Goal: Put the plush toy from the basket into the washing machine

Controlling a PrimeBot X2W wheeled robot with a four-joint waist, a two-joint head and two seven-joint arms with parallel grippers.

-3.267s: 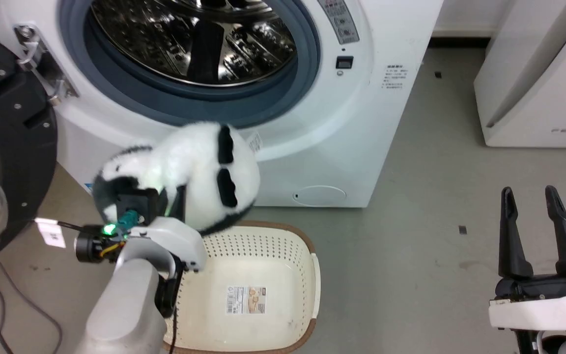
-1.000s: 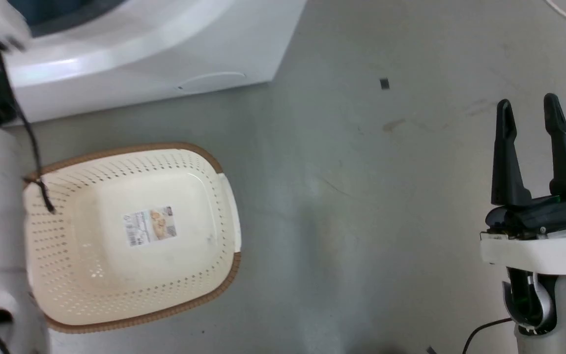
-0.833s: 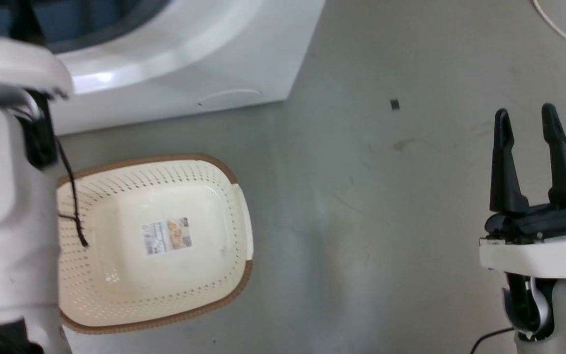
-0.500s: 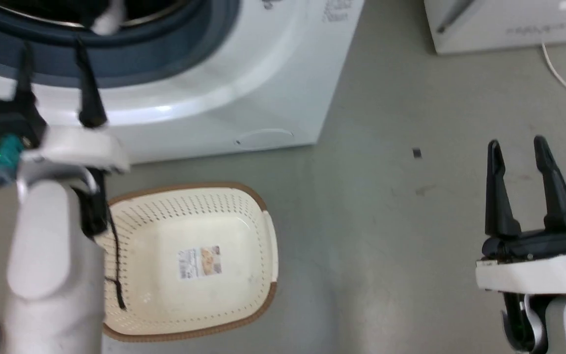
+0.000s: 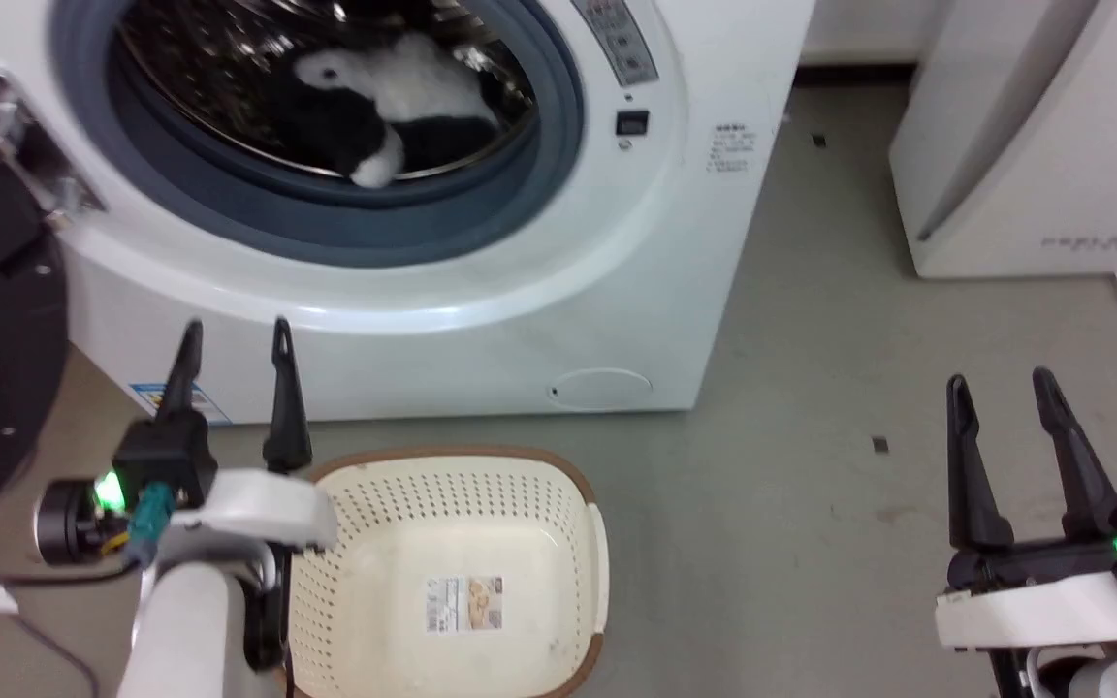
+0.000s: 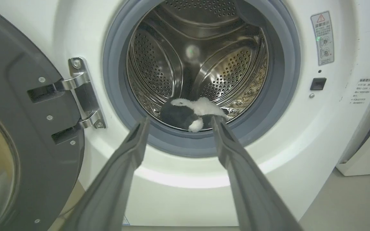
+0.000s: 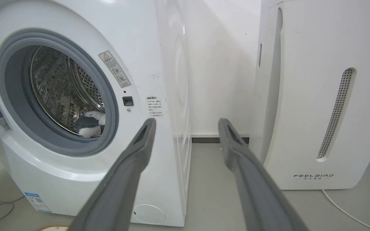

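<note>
1. Plush toy [image 5: 394, 102] — clamped in the left gripper [image 5: 237, 328] before the port 3.3 s ago — now lies inside the washing machine [image 5: 636, 291]. It rests low in the drum [image 6: 153, 64], just behind the grey gasket [image 5: 345, 225] and free of both grippers.
2. The left gripper's fingers now stand apart with nothing between them. It sits in front of the machine's lower panel, beside the far left corner of the basket [image 5: 452, 456].
3. The right gripper [image 5: 998, 380] is spread and empty as before, at the lower right over bare floor [image 5: 811, 504].
4. The basket holds nothing but the paper label [image 5: 466, 603] on its bottom. Its shift in the picture since half a second ago is the head camera's own tilt.
5. The left wrist view adds the door [image 6: 18, 96], swung open to the left on its steel hinge [image 6: 82, 93].
6. The right wrist view adds the white FEELBIRD appliance [image 7: 300, 96], which stands apart from the machine's right side, and a pale wall behind both.
7. The floor is smooth and grey, with a small dark mark [image 5: 878, 444] to the left of the right gripper.
</note>
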